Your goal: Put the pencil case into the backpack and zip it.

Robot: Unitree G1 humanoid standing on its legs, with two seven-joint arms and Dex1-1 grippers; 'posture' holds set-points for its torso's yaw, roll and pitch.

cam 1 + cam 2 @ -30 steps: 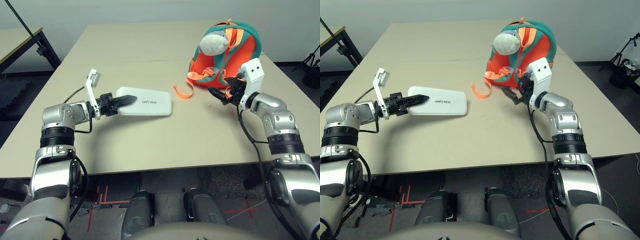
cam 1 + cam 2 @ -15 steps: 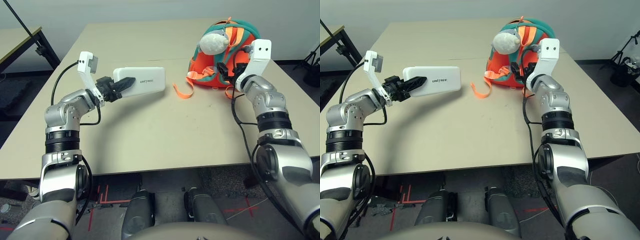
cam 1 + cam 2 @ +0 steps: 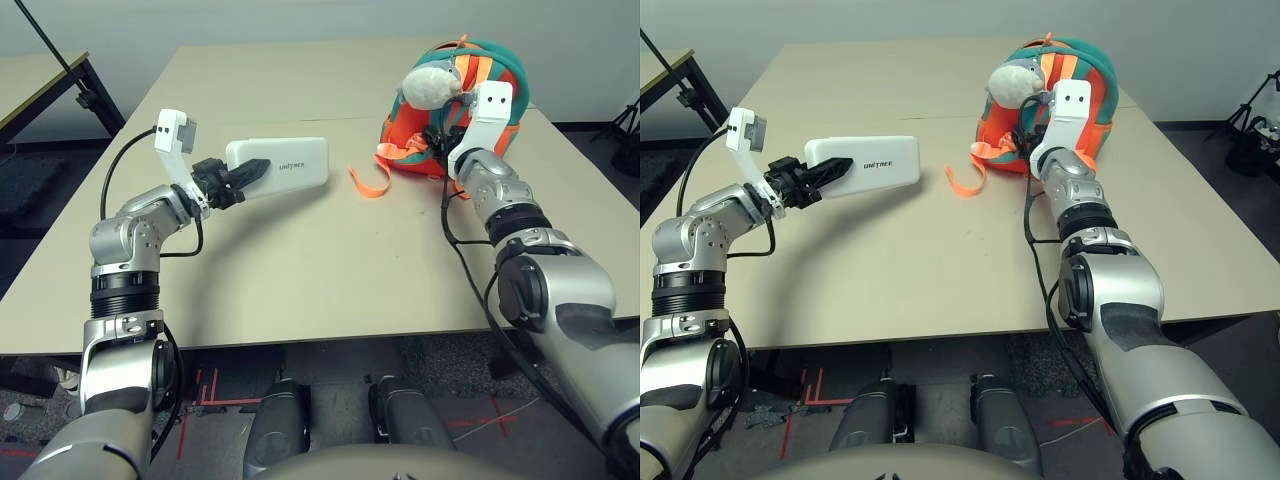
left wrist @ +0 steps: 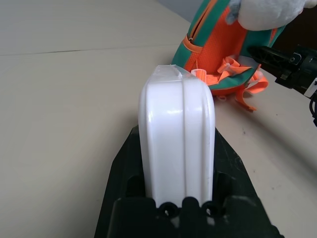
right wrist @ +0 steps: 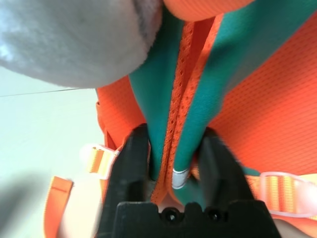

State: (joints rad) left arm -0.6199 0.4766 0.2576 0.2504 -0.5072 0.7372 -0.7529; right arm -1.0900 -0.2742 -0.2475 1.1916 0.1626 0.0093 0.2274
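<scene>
The pencil case (image 3: 285, 162), upper left of centre, is gripped by the left hand (image 3: 240, 178). The right hand (image 5: 173, 163), pinching the backpack (image 3: 480, 95) zip trim at upper right, should be pulled steadily.

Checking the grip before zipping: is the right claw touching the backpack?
Touching. The right wrist view shows the right claw with both fingers pressed against the backpack trim.

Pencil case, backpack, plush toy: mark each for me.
pencil case (image 3: 290, 165): left eye view, flat white face by the dark lettering.
backpack (image 3: 1102, 105): right eye view, orange side panel under the teal trim.
plush toy (image 3: 428, 86): left eye view, middle of the grey-white body.
</scene>
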